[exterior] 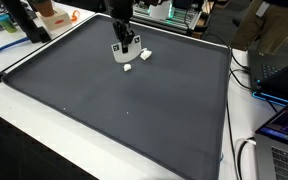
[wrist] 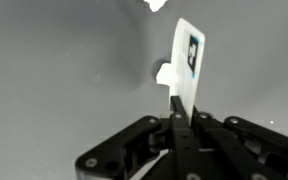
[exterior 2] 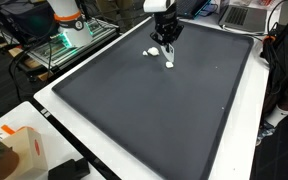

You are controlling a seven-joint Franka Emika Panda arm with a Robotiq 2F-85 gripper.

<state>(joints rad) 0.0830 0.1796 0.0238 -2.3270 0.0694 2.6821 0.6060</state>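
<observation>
Since your tool (wrist: 178,112) is clamped nearly shut on the top edge of a thin white card (wrist: 187,55), read the wrist view from its left side across. First comes bare grey mat, then a small white block (wrist: 165,74) lying just beside the card's left edge. Then comes the card itself, standing straight out of the fingertips, its long axis running directly away from the tool and a dark printed patch near its far end. You cannot tell from here whether the block touches the card; they look very close. A second white piece (wrist: 156,4) shows at the top edge, farther out and slightly left of that line. In an exterior view the card hangs under the tool at the far side of the dark mat (exterior: 114,110), its lower end low over the surface. A small bit (exterior: 127,67) lies just in front of it and a larger bit (exterior: 144,55) to the right, apart. The mat is flat and matte and covers nearly the whole white tabletop (exterior: 34,130). Left of it sits a mostly white box (exterior: 52,14); right of it, cables and an open laptop (exterior: 287,125) crowd the edge.
</observation>
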